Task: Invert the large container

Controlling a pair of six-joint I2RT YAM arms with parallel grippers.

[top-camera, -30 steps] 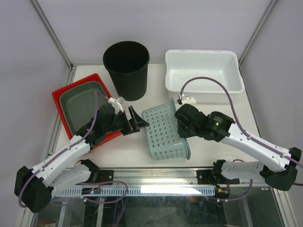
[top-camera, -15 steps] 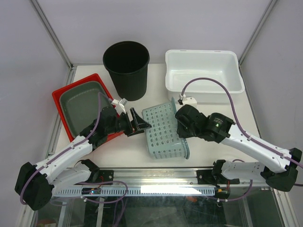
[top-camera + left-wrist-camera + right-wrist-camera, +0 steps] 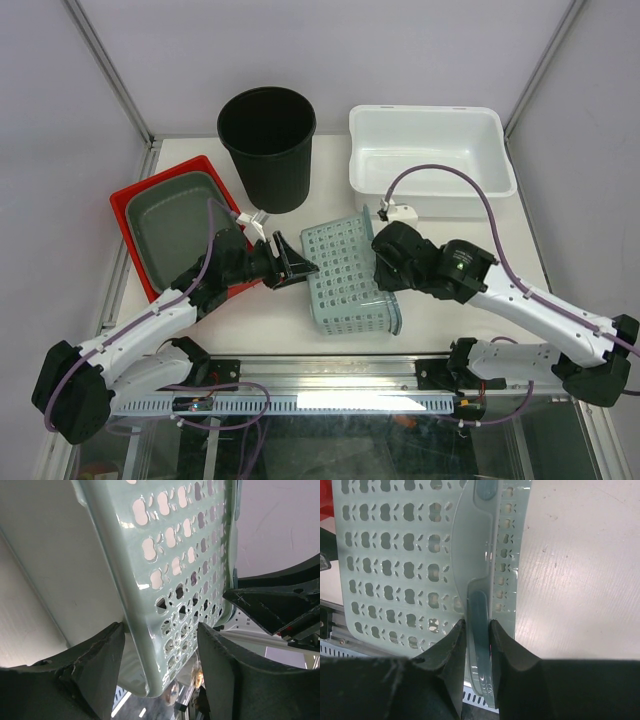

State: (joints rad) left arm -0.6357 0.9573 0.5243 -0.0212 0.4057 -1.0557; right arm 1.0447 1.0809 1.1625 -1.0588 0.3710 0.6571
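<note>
1. Pinching the rim of the pale green basket (image 3: 350, 275), your right gripper (image 3: 380, 262) has both fingers (image 3: 451, 645) pressed against the thick lip at the basket's right side. The right wrist view shows no gap between pad and plastic.
2. Your left gripper (image 3: 293, 262) meets the same basket from the left. In the left wrist view its fingers (image 3: 102, 652) stand on either side of the perforated wall and close to it. You cannot tell from these pictures whether the pads are pressing the plastic or only flanking it.
3. The basket, the large container in question, sits near the middle of the table (image 3: 430, 320) between your two arms. It is tipped, with one perforated face turned up toward the overhead camera and its rim running along the right edge toward the near side.
4. A black bucket (image 3: 267, 140) stands upright at the far side, left of centre and just beyond the basket.
5. A white tub (image 3: 425, 112) sits open side up at the far right, apart from the basket.
6. A red tray (image 3: 128, 195) lies at the left with a grey tray (image 3: 175, 220) nested inside it. Your left arm reaches across its near right corner.
</note>
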